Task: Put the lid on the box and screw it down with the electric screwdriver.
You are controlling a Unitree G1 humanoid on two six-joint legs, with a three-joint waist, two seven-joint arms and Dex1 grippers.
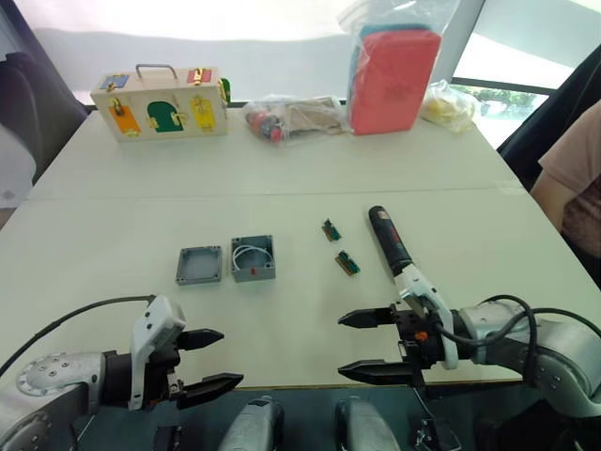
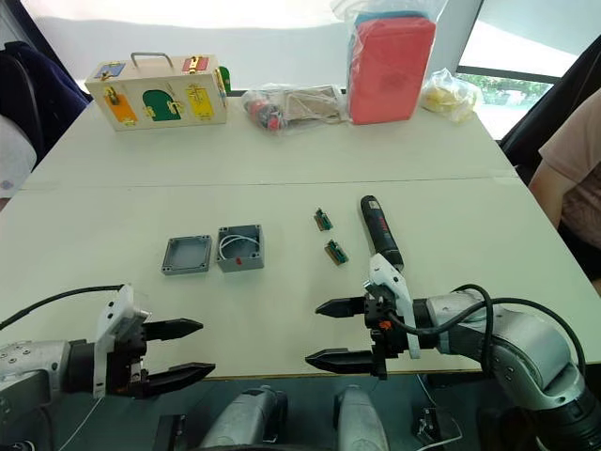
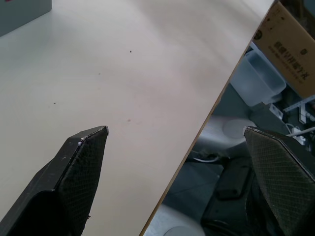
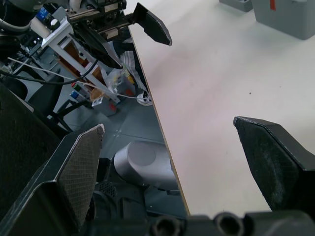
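Note:
The flat grey lid (image 1: 199, 265) lies on the white table, just left of the deeper grey box (image 1: 254, 257), which holds a white wire and has a red mark on its near side. The black electric screwdriver (image 1: 389, 241) lies to the right of them, beyond my right gripper. My left gripper (image 1: 212, 360) hovers open at the table's front edge, near and left of the lid. My right gripper (image 1: 366, 346) is open too, at the front edge, empty. In the right wrist view the box (image 4: 290, 17) shows far off, and the left gripper (image 4: 135, 37) too.
Two small green connector pieces (image 1: 331, 229) (image 1: 347, 263) lie between box and screwdriver. At the back stand a wooden latch box (image 1: 164, 101), a bag of parts (image 1: 291, 117), a red pack in plastic (image 1: 392, 77) and a yellow bag (image 1: 447, 105). A person's arm (image 1: 573, 178) is at right.

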